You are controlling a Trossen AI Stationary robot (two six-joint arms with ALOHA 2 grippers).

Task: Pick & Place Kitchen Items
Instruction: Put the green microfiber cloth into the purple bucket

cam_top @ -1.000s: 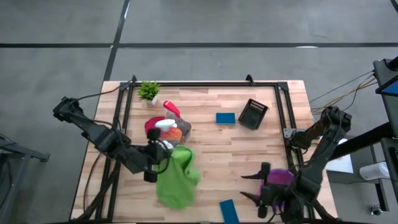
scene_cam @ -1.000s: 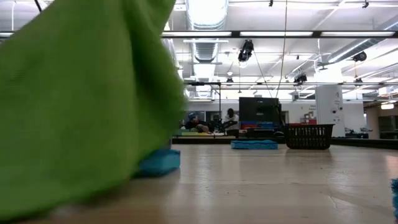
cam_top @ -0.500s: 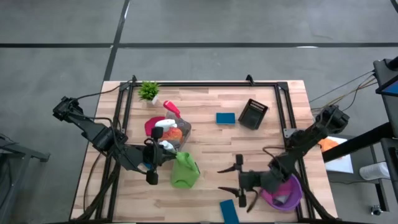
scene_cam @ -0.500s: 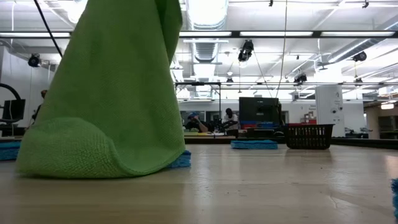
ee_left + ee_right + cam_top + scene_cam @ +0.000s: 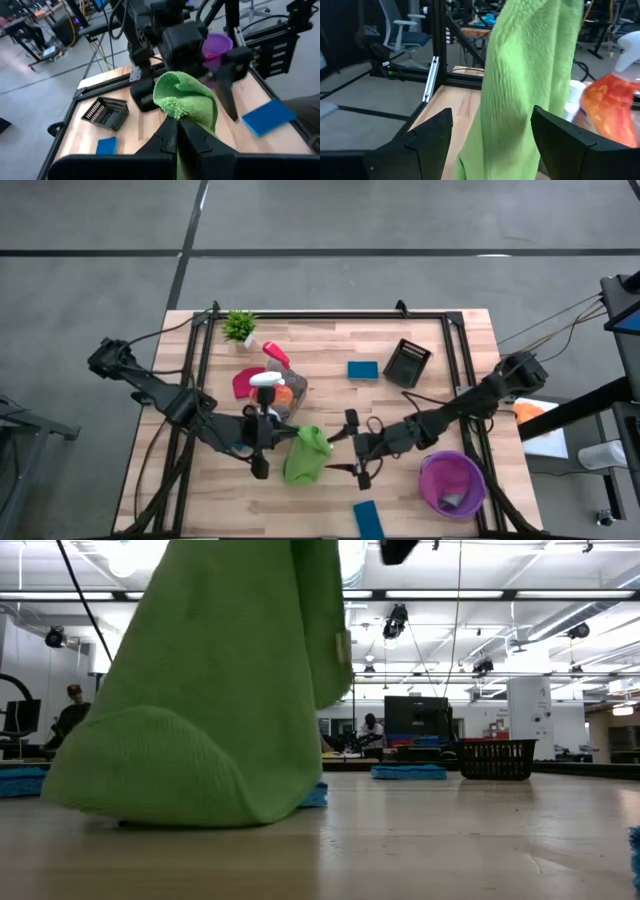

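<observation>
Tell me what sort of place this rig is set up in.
Probably a robotics lab or open workshop hall. The low view shows long ceiling lights, people seated at other stations in the background, and a bare concrete floor surrounds the wooden table.

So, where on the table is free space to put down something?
Bare wood lies between the plant and the black basket, and in the near left corner beside the green cloth. It is crowded around the spray bottle, and both grippers meet at the green cloth.
</observation>
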